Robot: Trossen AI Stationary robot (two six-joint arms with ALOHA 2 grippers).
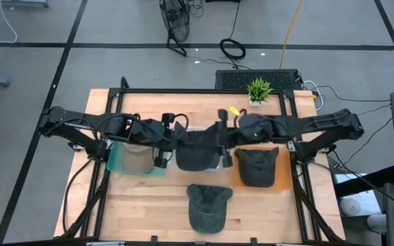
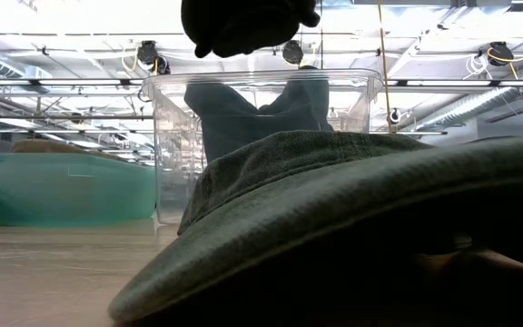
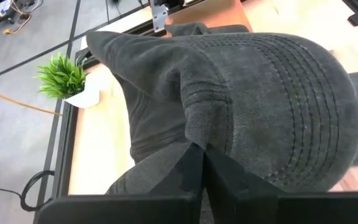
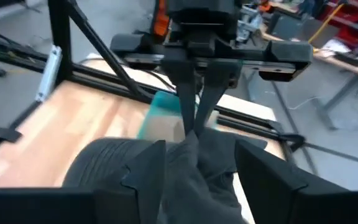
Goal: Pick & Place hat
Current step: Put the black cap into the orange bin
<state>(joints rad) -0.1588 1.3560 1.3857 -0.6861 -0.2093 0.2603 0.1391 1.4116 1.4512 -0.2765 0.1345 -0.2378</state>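
Note:
A dark grey hat (image 1: 195, 156) hangs between my two grippers over a clear container (image 2: 169, 154) at the table's middle. In the low view its lower part (image 2: 243, 118) hangs above the container. My left gripper (image 1: 164, 152) comes from the table's left and is shut on the hat (image 3: 272, 93). My right gripper (image 1: 223, 152) faces it from the right. It is open (image 4: 197, 155), with hat cloth (image 4: 104, 168) lying between its fingers. My left gripper pinches a raised fold of the hat's cloth (image 3: 191, 124) between its two fingers (image 3: 225, 177), coming at a slant from the table's left. The hat is lifted and hangs below the hold above the clear container. My right gripper has its fingers (image 4: 148, 171) on either side of the cloth; I cannot tell whether they touch it.
A teal tray (image 1: 115, 160) on the left holds a tan hat (image 1: 137, 157). An orange tray (image 1: 282, 179) on the right holds a dark green hat (image 1: 257, 167). Another green hat (image 1: 207, 207) lies near the near edge. A small plant (image 1: 258, 90) stands at the far edge.

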